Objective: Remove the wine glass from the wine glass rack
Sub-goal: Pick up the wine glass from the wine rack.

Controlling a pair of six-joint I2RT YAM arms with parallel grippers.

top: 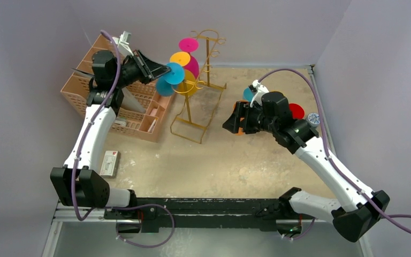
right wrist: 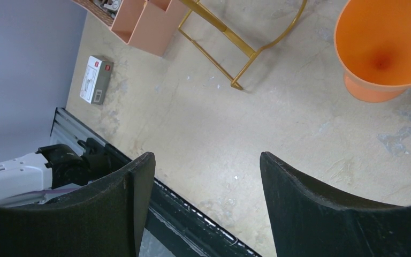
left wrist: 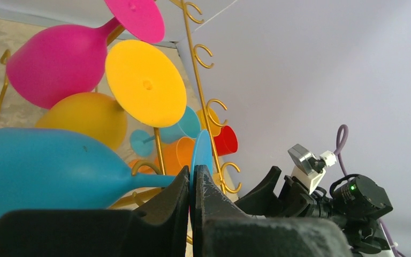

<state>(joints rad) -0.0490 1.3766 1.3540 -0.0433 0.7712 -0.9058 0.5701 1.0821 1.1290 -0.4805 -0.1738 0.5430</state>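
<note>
The gold wire wine glass rack (top: pixel 207 60) stands at the back of the table, with its rectangular base (top: pixel 191 130) toward me. Pink (top: pixel 188 45), yellow (top: pixel 180 58) and blue (top: pixel 174 74) wine glasses hang sideways at its top left. My left gripper (top: pixel 162 69) is shut on the thin foot disc (left wrist: pixel 202 152) of the blue wine glass (left wrist: pixel 43 171), whose stem passes a gold curl (left wrist: pixel 144 166) of the rack. My right gripper (top: pixel 230 124) hovers open over the table to the right of the rack, nothing between its fingers (right wrist: pixel 134 182).
A peach lattice organizer (top: pixel 112 91) stands left of the rack, behind my left arm. A small white box (top: pixel 109 163) lies near the left arm. An orange glass (right wrist: pixel 385 48) stands on the table by the right gripper; red (top: pixel 297 111) and blue (top: pixel 249 95) pieces show behind the right wrist.
</note>
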